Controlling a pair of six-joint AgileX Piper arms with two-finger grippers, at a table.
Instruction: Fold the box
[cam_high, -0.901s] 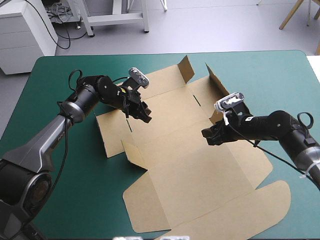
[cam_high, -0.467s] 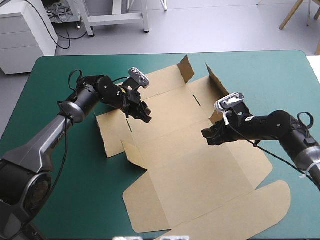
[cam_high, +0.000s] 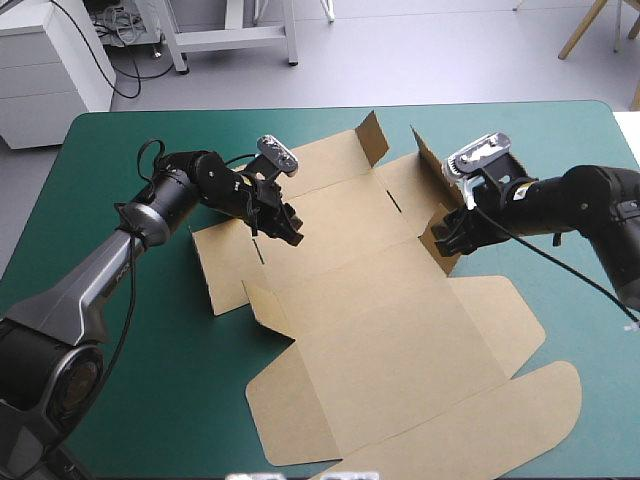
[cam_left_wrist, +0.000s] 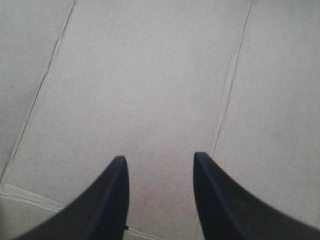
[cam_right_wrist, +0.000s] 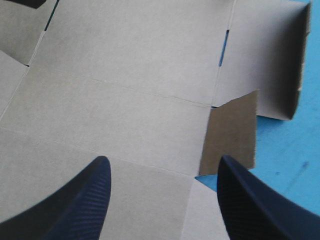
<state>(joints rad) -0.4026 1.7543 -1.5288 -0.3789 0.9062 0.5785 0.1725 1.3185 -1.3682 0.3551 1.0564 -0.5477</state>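
1. The box (cam_high: 380, 330) lies mid-tabletop (cam_high: 120, 150) as a cut brown sheet, mostly flat. Only the two far flaps (cam_high: 372, 138) stand up, plus a small flap (cam_right_wrist: 229, 134) tilted up at the sheet's right side and another at its left.
2. I judge the step in hand to be raising the right side wall, starting at that small flap. Very little is folded yet.
3. To do it well, I would slip one black finger under the flap's free edge. I would then lift along the crease (cam_right_wrist: 150, 95), not across it, so the board bends where it is scored.
4. The sheet is light and could slide on the teal-green cover, so I would press down with the other arm while lifting.
5. The left pincer (cam_high: 287, 228) is partly open and holds nothing. It sits low over the far-left panel, with only bare board between its fingers. I cannot tell whether it touches.
6. The right pincer (cam_high: 447, 235) is partly open and empty, at the sheet's right edge. The small flap is just ahead, nearer one finger, and is not gripped.
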